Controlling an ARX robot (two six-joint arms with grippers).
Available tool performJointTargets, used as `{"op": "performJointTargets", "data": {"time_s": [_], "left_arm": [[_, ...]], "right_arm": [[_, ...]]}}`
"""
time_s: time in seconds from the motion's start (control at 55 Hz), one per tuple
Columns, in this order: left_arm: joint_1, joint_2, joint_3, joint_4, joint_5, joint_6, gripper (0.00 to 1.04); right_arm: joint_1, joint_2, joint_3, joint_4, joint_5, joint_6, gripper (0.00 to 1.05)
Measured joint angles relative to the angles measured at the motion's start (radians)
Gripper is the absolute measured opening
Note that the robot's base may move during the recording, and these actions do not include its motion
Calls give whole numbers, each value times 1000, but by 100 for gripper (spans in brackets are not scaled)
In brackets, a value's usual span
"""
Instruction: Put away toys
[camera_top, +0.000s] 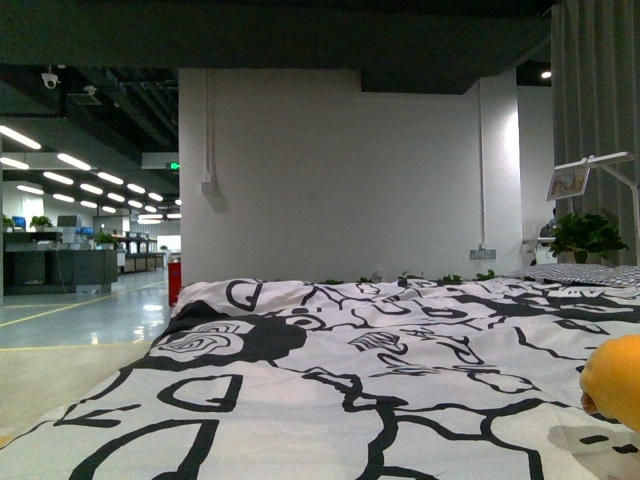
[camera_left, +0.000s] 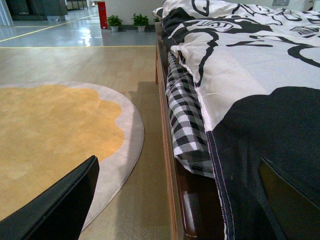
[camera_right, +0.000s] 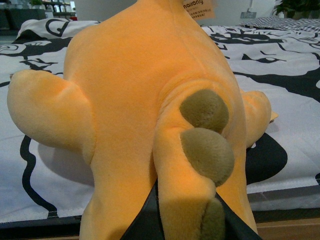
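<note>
Right now the plush toy is sitting on the black-and-white cover of the bed, close to the near edge and toward the right corner. In the front view only an orange bulge of it is showing.

The right tool is clamping the toy's lower ridge, the one carrying the olive spots, with a dark finger pressing in on each side. It looks like a narrow pinch, not a grip around the whole body. The left tool is hanging wide open and holding nothing. It is off the bed's left edge, above the floor between the yellow rug and the wooden frame.

Since the plush is soft and the pinch is low, the body is likely to sag and swing once raised. Lifting straight up until the stubby limbs are clearing the cover should keep the fabric from dragging along. After that, carrying slowly is the safer course. No bin or box is showing in any view, so the drop-off place cannot be told.
</note>
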Motion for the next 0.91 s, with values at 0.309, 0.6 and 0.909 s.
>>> {"op": "performJointTargets", "data": {"time_s": [0.309, 0.6, 0.909], "left_arm": [[0, 0, 0, 0, 0, 0, 98], [0, 0, 0, 0, 0, 0, 98], [0, 0, 0, 0, 0, 0, 98]], "right_arm": [[0, -48, -51, 8, 2, 0, 6], [0, -48, -60, 7, 2, 0, 6], [0, -48, -60, 8, 2, 0, 6]]}}
